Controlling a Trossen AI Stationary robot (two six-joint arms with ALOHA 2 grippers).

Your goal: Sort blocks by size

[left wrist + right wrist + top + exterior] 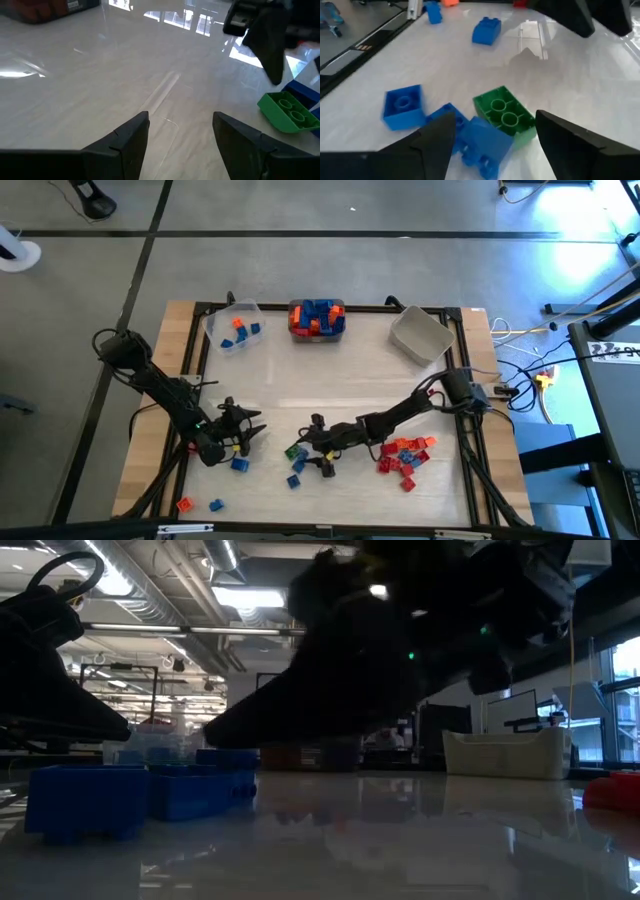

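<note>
The right gripper hangs with fingers spread and empty over a green block and blue blocks. The left gripper waits nearby, fingers released.

Right gripper fingers spread apart, nothing between them but bricks lying on the white tabletop. Green brick w/ two underside tubes up sits in the gap, tilted a bit. Blue brick touching its near side, partly behind the finger. Another blue brick, single underside tube up, just beside that one, apart from green. Farther off: blue brick alone, small blue brick near table edge, orange piece just past it. Other arm's dark gripper at far corner
</note>
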